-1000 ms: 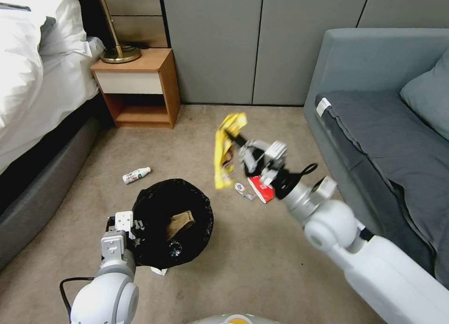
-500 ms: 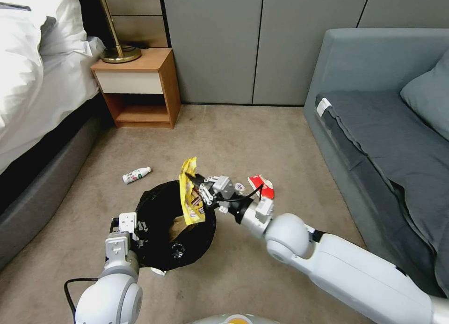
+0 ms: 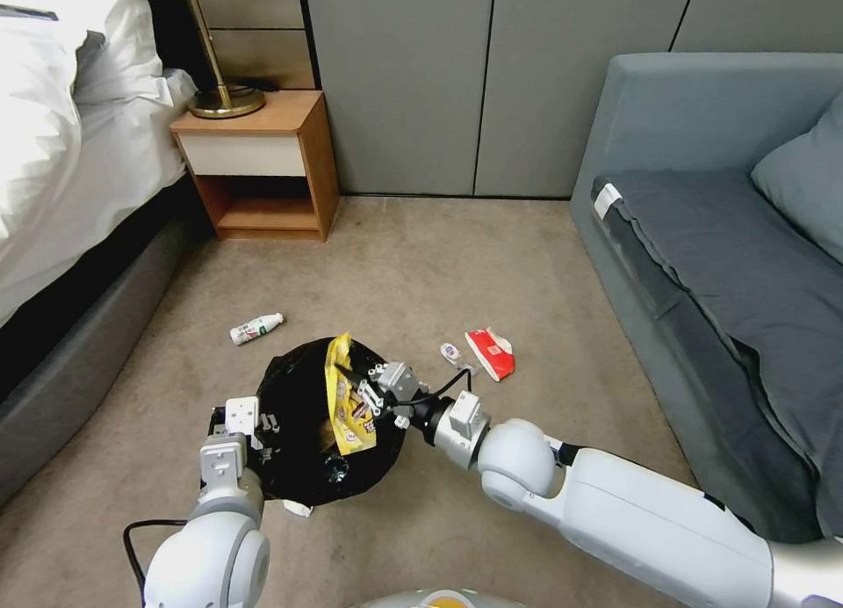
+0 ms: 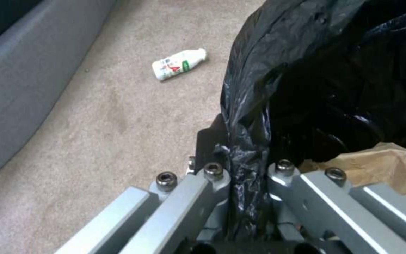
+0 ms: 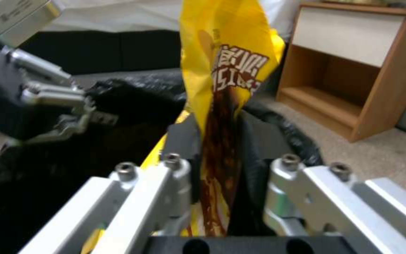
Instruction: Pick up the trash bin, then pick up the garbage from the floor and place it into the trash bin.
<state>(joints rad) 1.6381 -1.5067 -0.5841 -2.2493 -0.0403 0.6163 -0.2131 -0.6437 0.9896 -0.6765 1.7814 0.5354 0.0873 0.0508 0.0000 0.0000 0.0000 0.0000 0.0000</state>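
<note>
**Yellow wrapper hangs over the bin mouth, one release from landing**

Nearest the robot, the left gripper (image 3: 261, 425) is clamped on the black bag-lined rim of the trash bin (image 3: 299, 397), pinching a fold of liner between its fingers (image 4: 212, 183) and holding the bin on the robot's left side. A flattened brown paper bag (image 4: 381, 165) already lies inside. Just beyond, the right gripper (image 3: 357, 388) reaches in from the right and starts to release a yellow wrapper (image 3: 344, 401) from around its middle, jaws opening. The wrapper's long axis runs roughly upright: its lower end dips within the bin's opening, its upper end stands above the far rim. The drop looks to turn on that alignment; the wrapper sits directly over the liner's mouth, so the opening jaws should likely let it fall in, though its tall top could catch the rim. Farther out on the carpet, a white bottle (image 3: 255, 329) lies to the left of the bin, nearer the left arm, while a red carton (image 3: 490, 353) and a small white scrap (image 3: 453, 354) just beside it rest to the right, nearer the right arm.
</note>
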